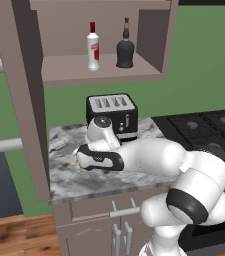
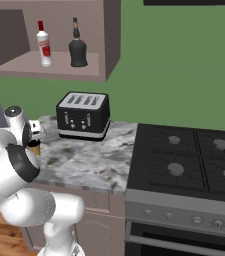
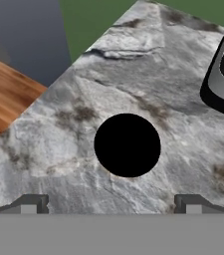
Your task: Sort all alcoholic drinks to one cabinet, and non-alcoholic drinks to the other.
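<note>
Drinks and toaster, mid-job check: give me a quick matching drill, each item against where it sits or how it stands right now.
Things:
1. clear bottle with red label
2. black bottle
3. cup
4. toaster
5. gripper

Places or states:
A. at the back of the counter, below the cabinet
B. open, fingers spread, looking straight down on a black top
C. cabinet shelf, nearer the stove
D. on the marble counter, under the hand
E. cabinet shelf, farther from the stove

Pairs: 1-E, 2-C, 3-D, 4-A, 5-B
</note>
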Controlling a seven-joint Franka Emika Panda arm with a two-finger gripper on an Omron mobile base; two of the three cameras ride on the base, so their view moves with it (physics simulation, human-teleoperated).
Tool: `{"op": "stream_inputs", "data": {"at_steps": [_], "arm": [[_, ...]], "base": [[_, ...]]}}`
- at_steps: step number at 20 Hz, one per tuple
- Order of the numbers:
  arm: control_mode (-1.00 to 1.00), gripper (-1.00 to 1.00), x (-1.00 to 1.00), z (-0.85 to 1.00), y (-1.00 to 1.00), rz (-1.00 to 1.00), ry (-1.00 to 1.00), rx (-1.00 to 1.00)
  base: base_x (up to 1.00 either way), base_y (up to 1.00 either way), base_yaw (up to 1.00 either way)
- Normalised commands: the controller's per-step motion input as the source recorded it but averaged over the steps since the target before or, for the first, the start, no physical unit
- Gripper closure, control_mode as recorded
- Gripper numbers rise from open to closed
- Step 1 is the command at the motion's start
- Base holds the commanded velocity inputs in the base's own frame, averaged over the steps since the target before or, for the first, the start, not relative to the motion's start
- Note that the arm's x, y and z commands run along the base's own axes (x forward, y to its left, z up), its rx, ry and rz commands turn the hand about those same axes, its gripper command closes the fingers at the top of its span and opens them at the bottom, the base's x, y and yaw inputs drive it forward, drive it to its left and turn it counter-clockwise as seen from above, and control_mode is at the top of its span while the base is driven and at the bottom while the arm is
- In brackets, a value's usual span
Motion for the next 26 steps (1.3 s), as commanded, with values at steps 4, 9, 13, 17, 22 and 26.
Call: {"op": "stream_inputs", "data": {"at_steps": [4, 9, 13, 17, 22, 26], "arm": [[-1.00, -1.00, 0.13, -0.09, 0.00, 0.00, 0.02, 0.00], [-1.00, -1.00, 0.13, -0.13, 0.01, 0.00, 0.02, 0.00], [-1.00, -1.00, 0.13, -0.13, 0.01, 0.00, 0.02, 0.00], [-1.00, -1.00, 0.12, -0.12, 0.02, 0.00, 0.02, 0.00], [-1.00, -1.00, 0.09, -0.13, 0.05, 0.00, 0.02, 0.00], [-1.00, -1.00, 0.06, -0.13, 0.05, 0.00, 0.01, 0.00]], "base": [[0.00, 0.00, 0.00], [0.00, 0.00, 0.00], [0.00, 0.00, 0.00], [0.00, 0.00, 0.00], [0.00, 0.00, 0.00], [0.00, 0.00, 0.00]]}}
